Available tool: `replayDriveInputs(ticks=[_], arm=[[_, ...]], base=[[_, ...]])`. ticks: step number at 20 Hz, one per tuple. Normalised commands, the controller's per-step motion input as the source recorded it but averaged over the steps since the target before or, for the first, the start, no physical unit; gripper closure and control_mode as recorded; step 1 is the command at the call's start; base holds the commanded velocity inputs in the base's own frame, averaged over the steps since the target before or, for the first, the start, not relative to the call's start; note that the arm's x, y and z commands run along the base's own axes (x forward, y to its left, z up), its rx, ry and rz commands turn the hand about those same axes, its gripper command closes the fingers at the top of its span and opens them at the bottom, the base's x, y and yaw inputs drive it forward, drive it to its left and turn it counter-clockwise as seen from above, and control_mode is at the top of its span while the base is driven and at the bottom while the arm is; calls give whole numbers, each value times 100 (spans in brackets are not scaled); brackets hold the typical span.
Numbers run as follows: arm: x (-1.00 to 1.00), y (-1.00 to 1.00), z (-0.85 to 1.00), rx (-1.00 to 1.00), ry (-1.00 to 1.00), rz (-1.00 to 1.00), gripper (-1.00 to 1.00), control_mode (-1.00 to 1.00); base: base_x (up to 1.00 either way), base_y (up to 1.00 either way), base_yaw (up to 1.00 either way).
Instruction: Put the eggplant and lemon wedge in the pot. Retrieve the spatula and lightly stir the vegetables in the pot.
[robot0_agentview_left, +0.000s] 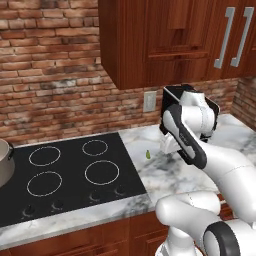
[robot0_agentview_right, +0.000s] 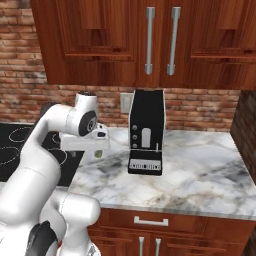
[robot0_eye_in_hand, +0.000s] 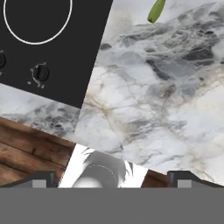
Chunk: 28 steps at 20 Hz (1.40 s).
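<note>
The lemon wedge (robot0_agentview_left: 148, 154) is a tiny yellow-green piece on the marble counter, just right of the stove. It lies near the top edge of the hand view (robot0_eye_in_hand: 156, 11) and just under the hand in the right base view (robot0_agentview_right: 98, 154). My gripper (robot0_eye_in_hand: 112, 179) hovers above the counter beside the wedge (robot0_agentview_left: 169, 145), open, with nothing between its fingertips (robot0_eye_in_hand: 41, 179). The pot (robot0_agentview_left: 4, 162) stands at the far left of the stove, cut off by the picture's edge. The eggplant and the spatula are out of view.
A black cooktop (robot0_agentview_left: 75, 175) with several burner rings and front knobs fills the left of the counter. A black coffee machine (robot0_agentview_right: 146, 132) stands against the brick wall to the right. Wooden cabinets (robot0_agentview_right: 150, 40) hang overhead. Marble counter (robot0_agentview_right: 200, 170) stretches right.
</note>
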Motion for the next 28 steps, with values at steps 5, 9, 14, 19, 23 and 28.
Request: replayDriveInputs(ticks=[5,9,14,19,23,28], arm=[[31,20,-38,5,-1,-2,-100,-100],[57,40,-29,0,0,-6,-100,-100],[42,7,-3,0,1,-3,-100,-100],[43,-11,9,-1,16,1,-100,-100],[39,0,-4,-1,12,0,-100,-100],[7,0,-47,-2,1,0,-100,-100]], base=[[0,0,0],[0,0,0],[0,0,0],[0,0,0],[0,0,0],[0,0,0]])
